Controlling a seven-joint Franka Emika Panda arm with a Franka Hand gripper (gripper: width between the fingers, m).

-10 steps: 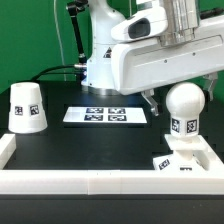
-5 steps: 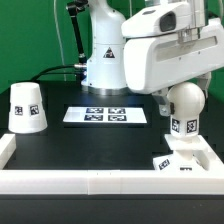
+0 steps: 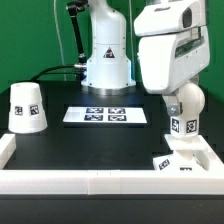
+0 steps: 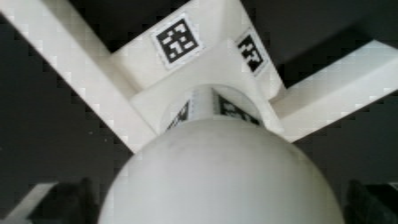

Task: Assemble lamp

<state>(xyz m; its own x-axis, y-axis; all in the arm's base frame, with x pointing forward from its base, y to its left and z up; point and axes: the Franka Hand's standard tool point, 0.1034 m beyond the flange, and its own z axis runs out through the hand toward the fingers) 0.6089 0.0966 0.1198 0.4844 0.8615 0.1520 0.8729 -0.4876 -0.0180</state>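
Plainly, square tags on bulb [image 3: 185,105], shade [image 3: 25,106], base [image 3: 180,160]

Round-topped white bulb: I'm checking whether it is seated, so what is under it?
The flat square white base block with its square tags lies under the bulb. The bulb's own body covers the joint, so seating cannot be seen.

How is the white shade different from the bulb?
The shade is cup-shaped with a flat top; the bulb has a round top. The shade stands on the exterior view's left; the bulb is on the right. The arm hangs over the bulb, not over the shade. Both are white with black-and-white tags.
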